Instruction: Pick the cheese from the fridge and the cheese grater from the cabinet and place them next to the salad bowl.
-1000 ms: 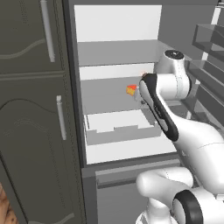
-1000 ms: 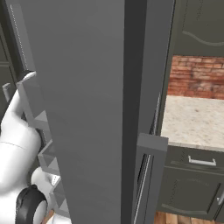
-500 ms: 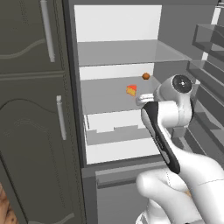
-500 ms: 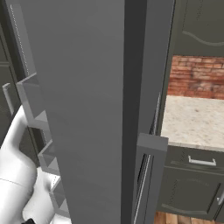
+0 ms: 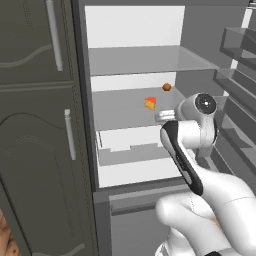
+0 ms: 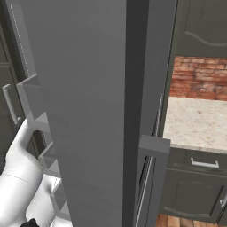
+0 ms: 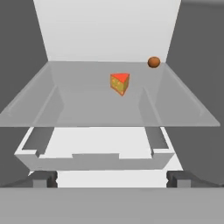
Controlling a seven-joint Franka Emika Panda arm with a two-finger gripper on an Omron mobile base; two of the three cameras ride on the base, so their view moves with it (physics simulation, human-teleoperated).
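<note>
1. Jaws stand spread: in the hand view the two dark fingertips sit far apart at the bottom corners, and nothing is between them.
2. Landmark: the cheese, a small orange-yellow wedge with a red side, lies on the middle glass shelf of the open fridge.
3. In the hand view the cheese sits well ahead of the gripper, near the middle of the shelf, red face turned up and toward the camera.
4. Behind the cheese and to its right, near the back wall, rests a small brown ball; the two are apart, not touching. The hand view shows the same ball at the shelf's far right corner.
5. Below the cheese, under the glass shelf, is a pale drawer, seen in the hand view as a white tray with a notched front edge.
6. Above the cheese a second glass shelf spans the fridge.
7. Right of the cheese and nearer the camera, the arm's wrist hangs at the fridge opening; the gripper itself pokes out to the left of it in the left base view.
8. Left of the cheese, beyond the fridge wall, stands a dark grey cupboard front with silver bar handles.
9. In the right base view the fridge door blocks the cheese; beyond it are a speckled counter and a brick wall.
</note>
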